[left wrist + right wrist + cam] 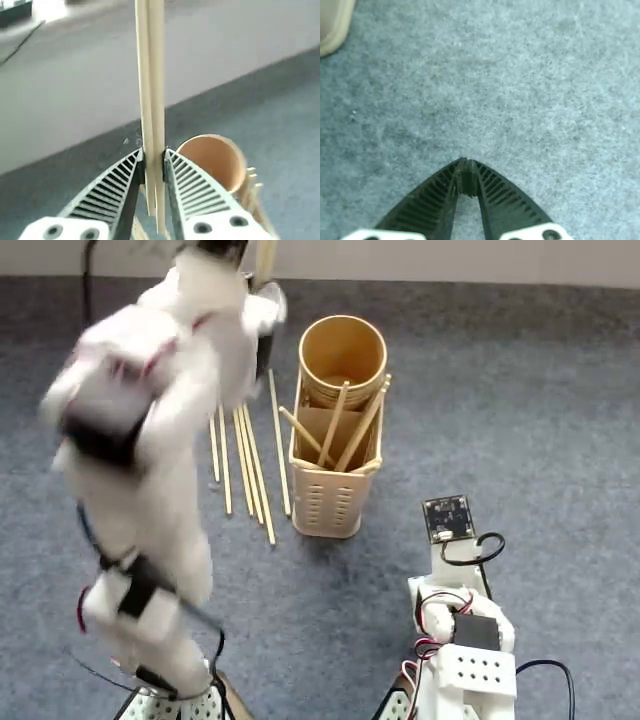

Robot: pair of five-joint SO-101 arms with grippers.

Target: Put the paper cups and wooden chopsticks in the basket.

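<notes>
Wooden chopsticks point(151, 90) pinched in left claw point(153, 153); right claw point(466, 166) closed, empty, over grey carpet point(530, 75).

No readable text, labels or numbers anywhere.

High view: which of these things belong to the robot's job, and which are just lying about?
Job:
- basket
- cup standing in it
- basket chopsticks, already in
- loose chopsticks beside the basket
- held chopsticks, pinched in the left gripper

Lying about:
- grey mat
</notes>
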